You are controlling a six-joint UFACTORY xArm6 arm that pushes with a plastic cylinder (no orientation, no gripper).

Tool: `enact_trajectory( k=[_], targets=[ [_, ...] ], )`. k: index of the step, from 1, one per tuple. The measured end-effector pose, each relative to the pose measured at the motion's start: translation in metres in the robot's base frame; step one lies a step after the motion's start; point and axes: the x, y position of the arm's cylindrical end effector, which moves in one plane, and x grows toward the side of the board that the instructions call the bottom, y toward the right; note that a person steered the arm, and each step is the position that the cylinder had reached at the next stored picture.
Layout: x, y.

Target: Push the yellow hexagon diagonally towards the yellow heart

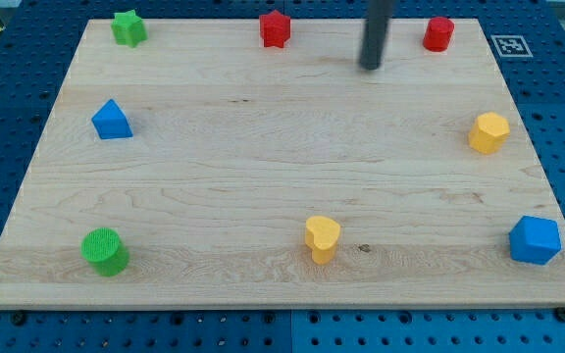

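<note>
Along the bottom edge of the wooden board [214, 186], three blocks stand in a row. The green cylinder [104, 251] occupies the bottom-left corner. The yellow heart [322, 238] stands near the middle of the bottom edge. The blue cube [535, 240] occupies the bottom-right corner.

Farther up, the blue triangular block [112, 120] stands near the left edge, roughly at mid-height. The yellow hexagon [488, 132] stands near the right edge at about the same height, up and to the view's right of the yellow heart and well apart from it.

Along the top edge, the green star [128, 27] stands at the top-left corner, the red star [275, 28] near the middle of the edge, and the red cylinder [438, 33] toward the top-right corner.

The arm carries no pincer; it ends in a dark rod, so nothing is held. The rod's tip [371, 67] rests near the top edge, between the red star and the red cylinder, nearer the cylinder and touching neither. It is well apart from the yellow hexagon, up and to the view's left of it.

No containers stand on the board; every block sits directly on the wood. A black-and-white marker tag [507, 45] lies just off the top-right corner.
</note>
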Motion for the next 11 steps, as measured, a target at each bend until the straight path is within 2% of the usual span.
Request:
enact_trajectory(
  k=[1, 2, 3, 5, 6, 11],
  targets=[
    [0.048, 0.066],
    [0.094, 0.079],
    [0.094, 0.079],
    [0.112, 0.149],
    [0.117, 0.150],
    [0.137, 0.054]
  ],
)
